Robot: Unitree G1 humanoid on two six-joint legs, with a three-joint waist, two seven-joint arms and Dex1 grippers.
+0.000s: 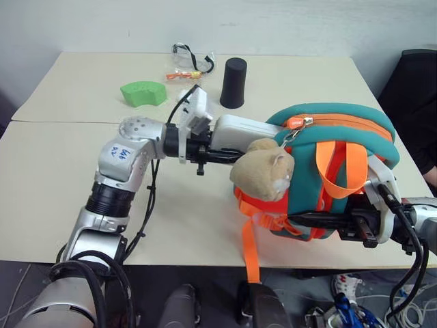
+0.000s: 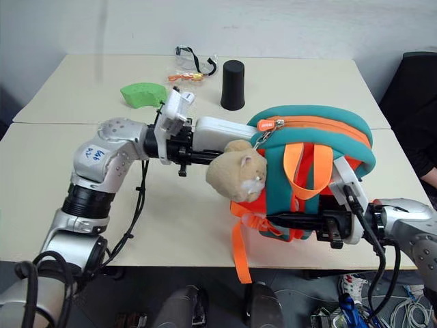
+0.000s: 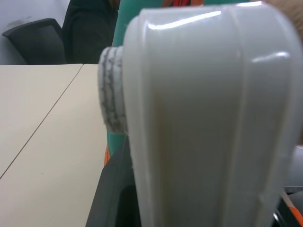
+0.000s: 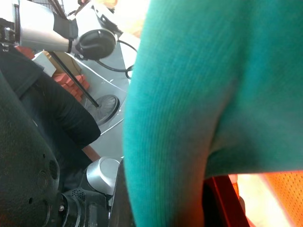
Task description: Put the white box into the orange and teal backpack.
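Near the table's (image 1: 61, 225) front edge the orange and teal backpack (image 1: 341, 171) is being held upright by the right gripper (image 2: 300, 220), clamped on its lower fabric, while to the left of it the white box (image 1: 242, 133), gripped in the left gripper (image 1: 212, 147), is being presented at the backpack's teal side, not yet inside.

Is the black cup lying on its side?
No, the black cup stands upright on the table, behind the backpack.

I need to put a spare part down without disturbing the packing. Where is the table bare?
The near left of the table, beside the left arm, is bare, and so is the far right corner past the black cup. The near right is crowded by the backpack, and the far middle by the green piece and glasses.
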